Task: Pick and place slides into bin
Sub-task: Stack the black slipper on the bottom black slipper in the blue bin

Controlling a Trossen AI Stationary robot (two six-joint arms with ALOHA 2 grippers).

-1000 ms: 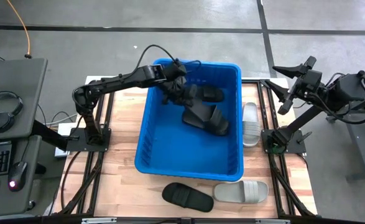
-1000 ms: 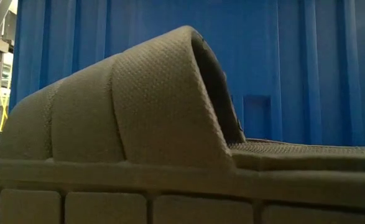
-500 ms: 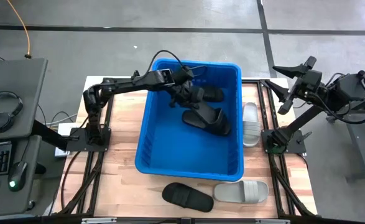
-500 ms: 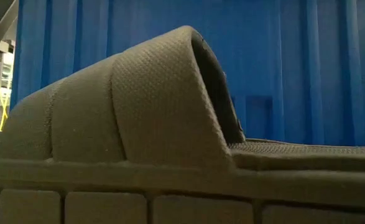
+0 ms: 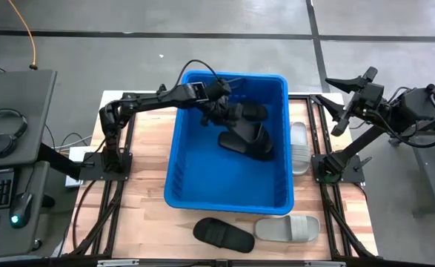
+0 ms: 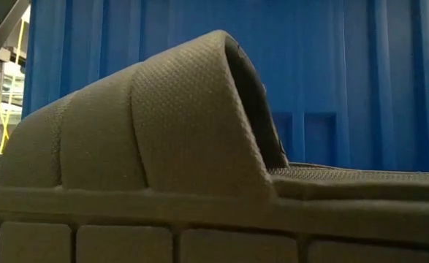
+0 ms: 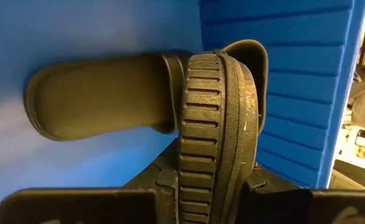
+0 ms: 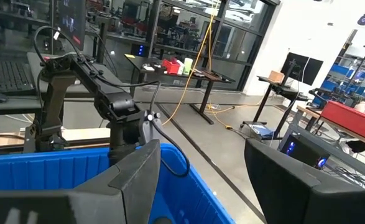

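High view: L gripper [image 5: 218, 106] clamping black slide [image 7: 210, 134] inside bin [image 5: 228, 199]; R gripper [image 5: 344, 100] idle

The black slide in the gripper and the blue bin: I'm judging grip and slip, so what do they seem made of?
Black slide: probably foam rubber, matte, with a ribbed sole edge and a pebbled strap. Blue bin: apparently hard moulded plastic, smooth with a slight sheen, ribbed walls and rounded rim.

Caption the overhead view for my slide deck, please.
Left tool holds a black sandal over the blue bin; three sandals remain outside.
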